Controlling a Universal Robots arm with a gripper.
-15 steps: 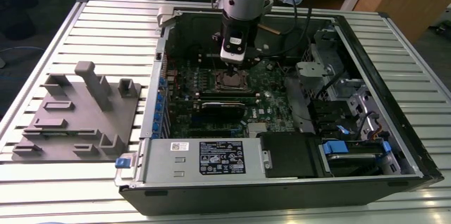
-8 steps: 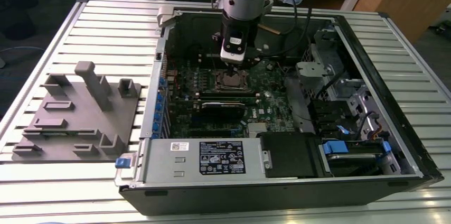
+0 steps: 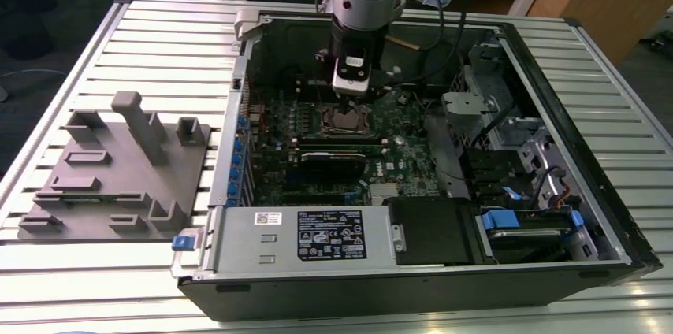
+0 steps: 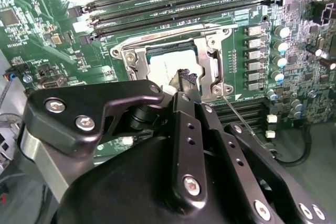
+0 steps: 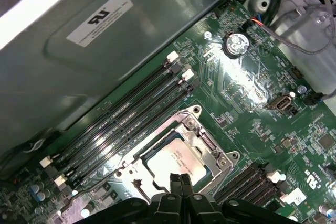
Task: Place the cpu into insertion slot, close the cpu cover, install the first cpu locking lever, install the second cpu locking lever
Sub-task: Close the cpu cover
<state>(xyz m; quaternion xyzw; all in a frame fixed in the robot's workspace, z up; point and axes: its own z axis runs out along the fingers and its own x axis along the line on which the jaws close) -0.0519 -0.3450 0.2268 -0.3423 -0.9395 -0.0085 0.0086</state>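
Note:
The cpu [image 5: 172, 160] lies flat in the insertion slot [image 3: 344, 119] on the green motherboard, its pale silver top showing in both wrist views [image 4: 161, 69]. The cpu cover [image 5: 211, 149] is folded down around it as a metal frame [image 4: 208, 59]. My gripper [image 5: 181, 181] hangs just above the chip, shut with nothing between its fingers [image 4: 186, 80]. One thin locking lever [image 4: 247, 127] sticks out at a slant from the socket's corner. Another lever [image 4: 176, 31] runs along the side by the memory slots.
The motherboard sits inside an open computer case [image 3: 620, 216] on a slatted table. Black memory slots [image 5: 126, 114] run beside the socket, the case wall [image 5: 131, 40] just beyond them. A grey fixture block [image 3: 116, 168] stands at the exterior view's left. Cables and a drive cage crowd the exterior view's right.

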